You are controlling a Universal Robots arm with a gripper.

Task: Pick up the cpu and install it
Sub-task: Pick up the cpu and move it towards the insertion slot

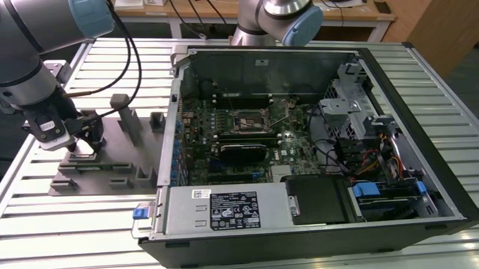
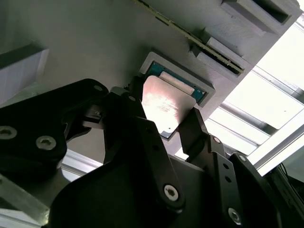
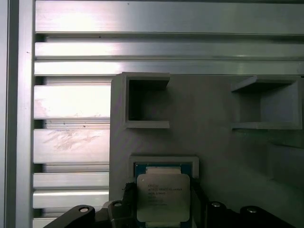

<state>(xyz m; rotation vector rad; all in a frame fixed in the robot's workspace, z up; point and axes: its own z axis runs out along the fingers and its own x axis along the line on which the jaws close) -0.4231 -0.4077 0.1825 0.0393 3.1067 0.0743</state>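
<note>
On the counter (image 1: 82,235), the fixture (image 1: 93,184) lies at the exterior view's left, just beside the computer case (image 1: 423,117) at its right. The cpu (image 3: 163,197) sits in a recess of the fixture, the gripper (image 1: 84,150) directly over it. The socket (image 1: 247,120) lies inside the case, well apart from the cpu

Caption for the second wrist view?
Gripper at the cpu, which lies in a pocket of the grey fixture.
</note>
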